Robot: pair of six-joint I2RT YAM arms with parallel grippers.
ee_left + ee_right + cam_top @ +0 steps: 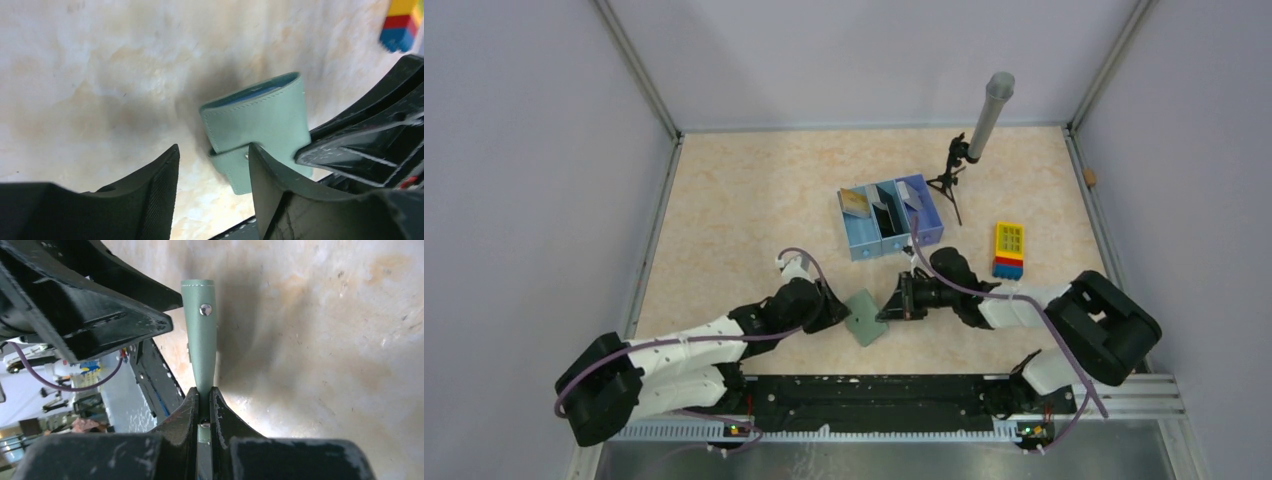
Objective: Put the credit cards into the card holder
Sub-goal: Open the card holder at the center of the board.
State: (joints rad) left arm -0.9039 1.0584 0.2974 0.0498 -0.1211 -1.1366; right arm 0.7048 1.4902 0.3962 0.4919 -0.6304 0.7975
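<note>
The card holder [864,317] is grey-green and folded nearly shut, showing a sliver of blue lining [260,90]. It sits low between the two grippers near the table's front. My right gripper [886,308] is shut on its edge. In the right wrist view the holder [200,340] sticks out edge-on from that gripper [205,390], its snap stud facing the camera. My left gripper [839,310] stands open at the holder's left side. Its right finger [270,180] overlaps the lower flap [235,170]. A tan credit card [856,201] stands in the tray's left compartment.
A blue three-compartment tray [889,235] stands behind the grippers. A small tripod with a grey tube [989,115] is at the back right. A yellow, red and blue block [1009,250] lies to the right. A metal rail [874,400] runs along the near edge.
</note>
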